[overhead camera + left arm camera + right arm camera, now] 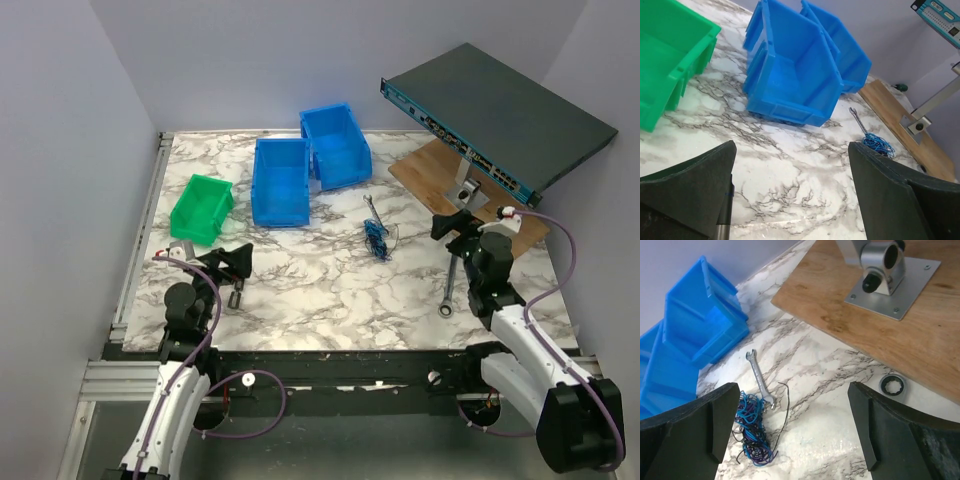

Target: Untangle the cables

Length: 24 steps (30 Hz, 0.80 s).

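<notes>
The small knotted bundle of thin blue and dark cables [376, 238] lies on the white marbled tabletop [320, 290] just at the near end of the small silver open-ended wrench [372, 207], so close that I cannot tell whether they touch. One loose dark strand [785, 410] arcs out of the clump on the wrench's right side and runs alongside it.

The right gripper [455, 230] hovers to the right of the wrench and a little nearer the arms, jaws spread wide with nothing between them. The left gripper [240, 278] sits well apart on the wrench's left, equally wide and empty.

I judge these wires to be very light, limp and springy, with smooth insulation that may slip through the pads. Pulling one strand would likely drag the whole clump across the marble rather than free it, so two holds seem needed. One gripper could pin the dense middle of the bundle on the side away from the wrench. The other could pinch the loose dark strand near its free tip, taking care not to catch the wrench's jaw end in the same pinch
</notes>
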Each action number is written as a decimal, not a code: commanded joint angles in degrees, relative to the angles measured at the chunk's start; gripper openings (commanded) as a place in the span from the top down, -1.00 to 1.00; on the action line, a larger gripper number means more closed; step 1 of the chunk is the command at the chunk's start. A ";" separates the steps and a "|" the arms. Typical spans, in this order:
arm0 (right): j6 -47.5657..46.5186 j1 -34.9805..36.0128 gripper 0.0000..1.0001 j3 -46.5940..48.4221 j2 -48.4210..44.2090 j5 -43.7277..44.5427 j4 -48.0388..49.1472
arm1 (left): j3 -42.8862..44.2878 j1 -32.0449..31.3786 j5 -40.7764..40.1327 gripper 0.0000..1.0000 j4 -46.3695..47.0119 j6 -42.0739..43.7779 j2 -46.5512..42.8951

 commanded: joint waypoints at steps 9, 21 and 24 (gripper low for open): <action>-4.10 1.42 -0.98 16.06 26.02 -25.34 -4.02 | 0.79 -1.83 15.39 -0.97 10.94 -2.53 10.77; -10.45 14.08 -0.27 26.84 44.34 -18.34 -8.99 | 14.19 -21.09 11.09 -0.96 6.63 7.49 32.24; -10.93 14.46 -0.10 27.04 46.12 -18.04 -9.13 | 15.92 -21.96 12.58 -0.92 7.80 7.58 35.52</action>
